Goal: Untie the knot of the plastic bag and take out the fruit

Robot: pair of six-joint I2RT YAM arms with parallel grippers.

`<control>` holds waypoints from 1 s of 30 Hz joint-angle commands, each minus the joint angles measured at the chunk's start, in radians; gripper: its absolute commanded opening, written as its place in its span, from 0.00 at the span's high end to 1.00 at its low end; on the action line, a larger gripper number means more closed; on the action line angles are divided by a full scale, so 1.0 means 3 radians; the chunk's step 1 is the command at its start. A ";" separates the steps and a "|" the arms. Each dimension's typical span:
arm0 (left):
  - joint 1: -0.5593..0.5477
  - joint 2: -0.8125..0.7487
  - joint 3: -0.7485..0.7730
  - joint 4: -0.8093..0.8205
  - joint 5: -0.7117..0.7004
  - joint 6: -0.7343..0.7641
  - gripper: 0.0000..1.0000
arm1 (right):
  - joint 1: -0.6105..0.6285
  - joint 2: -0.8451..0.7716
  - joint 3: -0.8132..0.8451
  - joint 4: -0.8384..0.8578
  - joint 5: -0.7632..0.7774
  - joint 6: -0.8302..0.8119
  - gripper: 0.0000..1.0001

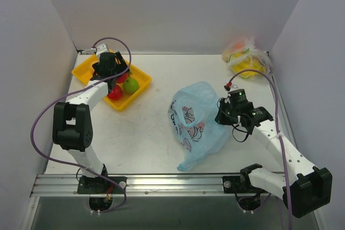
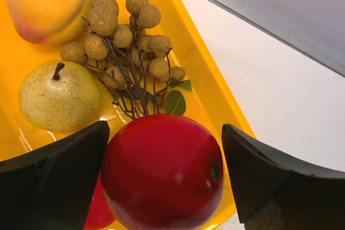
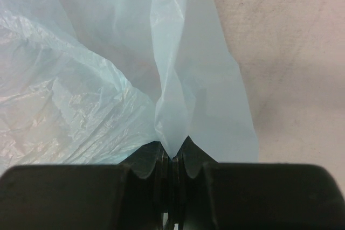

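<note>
- Left gripper [image 2: 166,126] is hovering over the yellow tray [image 1: 141,84] at the far left of the table [image 1: 156,144]. Its jaws are standing wide apart, and a red apple [image 2: 161,171] is filling the gap between them. I cannot tell whether the fingers [image 2: 59,176] are pressing on that apple or only flanking it.
- A second red fruit [image 2: 97,211] is peeking out from under the red apple, beside the left finger.
- More fruit is lying in the yellow tray beyond the fingers. A speckled yellow pear [image 2: 58,96] is resting just beside a bunch of small brown round fruit [image 2: 126,30] on dark twigs with green leaves. A peach-coloured fruit [image 2: 46,4] is sitting behind them.
- From above, a green apple [image 1: 130,85] is showing in the yellow tray, just right of the left gripper.
- Right gripper [image 3: 172,152] is pinching a fold of the plastic bag [image 1: 197,122]. Its jaws are pressing tight together, and thin light blue film is rising out from between them.
- That plastic bag is lying crumpled on the table right of centre, well apart from the yellow tray. Its white printed panel is facing up, and its right edge is reaching the right gripper.
- A clear bag [image 1: 245,57] with yellow-orange contents is sitting in the far right corner, well apart from the plastic bag.
</note>
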 commanded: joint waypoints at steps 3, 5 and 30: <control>0.0090 -0.0094 0.0087 0.0180 0.0045 0.0085 0.02 | -0.0027 -0.0041 0.0212 -0.0102 0.0130 -0.0092 1.00; 0.0090 -0.0141 0.0041 0.0170 0.0071 0.0121 0.03 | -0.0027 -0.0031 0.0253 -0.0117 0.0145 -0.0102 1.00; 0.0095 -0.3170 -0.0343 -0.2248 0.0619 0.0331 0.03 | -0.0360 -0.0730 0.0411 -0.0991 0.1418 0.0061 0.41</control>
